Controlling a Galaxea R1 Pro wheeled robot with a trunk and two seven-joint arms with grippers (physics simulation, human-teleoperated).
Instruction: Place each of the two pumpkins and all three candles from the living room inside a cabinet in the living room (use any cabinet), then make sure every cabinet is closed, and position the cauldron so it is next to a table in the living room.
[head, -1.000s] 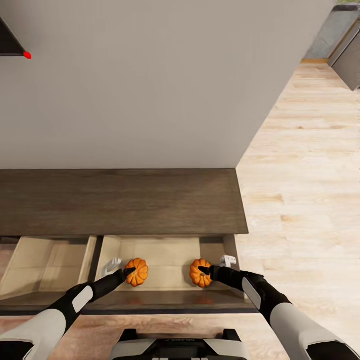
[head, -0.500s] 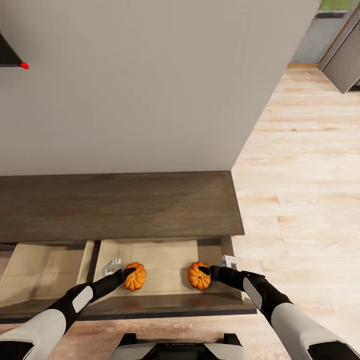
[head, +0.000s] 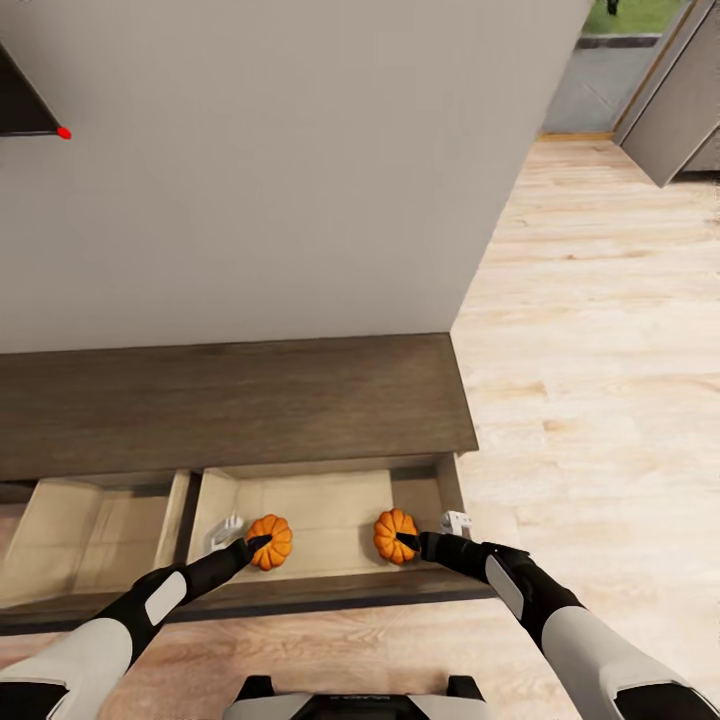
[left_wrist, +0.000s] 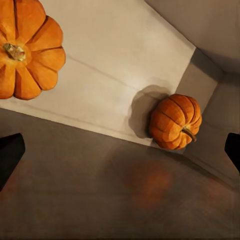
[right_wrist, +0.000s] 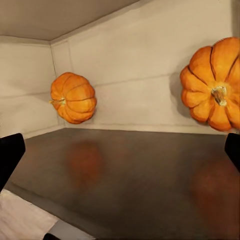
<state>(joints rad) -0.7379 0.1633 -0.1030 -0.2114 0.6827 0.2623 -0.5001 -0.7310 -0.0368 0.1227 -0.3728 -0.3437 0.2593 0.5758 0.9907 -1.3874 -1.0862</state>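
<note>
The long dark-brown cabinet (head: 230, 400) stands against a pale grey wall (head: 260, 170), its top running across the middle of the head view. Two of its drawers are pulled out toward the robot. The drawer on the right (head: 320, 505) shows a light tan floor and holds both pumpkins; the open drawer beside it (head: 90, 530), at about 8 o'clock in that view, shows only tan boards.

The left pumpkin (head: 270, 541) sits on the drawer floor at roughly 7 o'clock in the head view, near the drawer's front. The right pumpkin (head: 396, 536) lies well apart from it, toward 5 o'clock, close to the drawer's right wall. Each is orange and ribbed with a short tan stem.

The left hand (head: 256, 545) reaches in from 7 o'clock, its dark tip against the left pumpkin's near side. In the left wrist view the two black fingertips (left_wrist: 10, 155) stand far apart at the frame's edges and both pumpkins (left_wrist: 27, 47) (left_wrist: 175, 121) lie beyond them with nothing between, so this hand is spread wide and gripping nothing.

The right hand (head: 412, 543) comes in from 4 o'clock, its tip at the right pumpkin's near side. The right wrist view likewise has the fingertips (right_wrist: 10, 155) wide apart, empty, with the pumpkins (right_wrist: 73, 97) (right_wrist: 212, 85) ahead. Whether either hand actually touches its pumpkin is hard to judge from the head view.

Pale wood floor (head: 600, 350) spreads from 2 to 4 o'clock.
</note>
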